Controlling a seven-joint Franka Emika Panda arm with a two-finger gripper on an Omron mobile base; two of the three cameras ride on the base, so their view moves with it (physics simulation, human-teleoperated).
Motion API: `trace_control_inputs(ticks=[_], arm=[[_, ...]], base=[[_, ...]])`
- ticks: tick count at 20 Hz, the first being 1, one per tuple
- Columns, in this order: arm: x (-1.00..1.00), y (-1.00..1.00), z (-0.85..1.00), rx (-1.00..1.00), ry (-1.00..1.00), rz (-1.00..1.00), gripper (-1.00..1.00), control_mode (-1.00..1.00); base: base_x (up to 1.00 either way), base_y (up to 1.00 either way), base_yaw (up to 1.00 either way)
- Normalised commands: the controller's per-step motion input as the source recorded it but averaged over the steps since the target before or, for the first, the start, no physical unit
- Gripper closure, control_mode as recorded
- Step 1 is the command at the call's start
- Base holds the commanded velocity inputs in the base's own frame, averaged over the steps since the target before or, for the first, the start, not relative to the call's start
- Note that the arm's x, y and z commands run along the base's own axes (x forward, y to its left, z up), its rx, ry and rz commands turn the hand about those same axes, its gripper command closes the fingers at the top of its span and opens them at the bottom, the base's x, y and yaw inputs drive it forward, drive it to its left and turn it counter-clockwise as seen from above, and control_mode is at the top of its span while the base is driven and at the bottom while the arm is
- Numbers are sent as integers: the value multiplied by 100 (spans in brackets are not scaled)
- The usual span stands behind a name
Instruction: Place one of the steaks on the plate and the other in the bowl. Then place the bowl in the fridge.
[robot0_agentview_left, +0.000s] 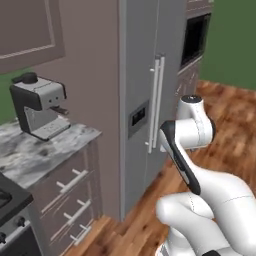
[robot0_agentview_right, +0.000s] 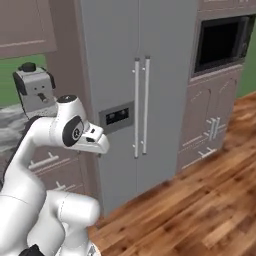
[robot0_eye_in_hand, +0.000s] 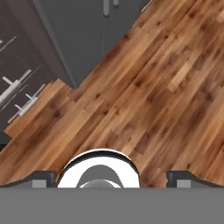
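The tall grey fridge (robot0_agentview_left: 140, 75) (robot0_agentview_right: 120, 60) stands straight ahead with both doors shut, its long bar handles (robot0_agentview_right: 141, 110) side by side and a dark dispenser panel on the left door. My arm is folded up in front of it. In the hand view my gripper (robot0_eye_in_hand: 111, 178) points down at the wood floor, open, with nothing between its fingertips (robot0_eye_in_hand: 43, 177); the foot of the fridge (robot0_eye_in_hand: 83, 30) lies at the top of that view. The steaks, the plate and the bowl are out of view.
A coffee machine (robot0_agentview_left: 40, 105) sits on the marble counter (robot0_agentview_left: 35, 150) left of the fridge, above brown drawers (robot0_agentview_left: 70, 195). A stove corner (robot0_agentview_left: 7, 200) shows at far left. A built-in oven (robot0_agentview_right: 220, 42) and cabinets stand right of the fridge. Wood floor (robot0_agentview_right: 200, 210) lies open ahead.
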Motion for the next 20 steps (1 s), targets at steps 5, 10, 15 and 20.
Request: trace_control_inputs(ticks=[5, 10, 15, 20], arm=[[0, 0, 0, 0, 0, 0, -100, 100], [0, 0, 0, 0, 0, 0, -100, 100], [0, 0, 0, 0, 0, 0, -100, 100], [0, 0, 0, 0, 0, 0, -100, 100]], base=[[28, -74, 69], [28, -65, 68], [0, -65, 69], [0, -98, 51]])
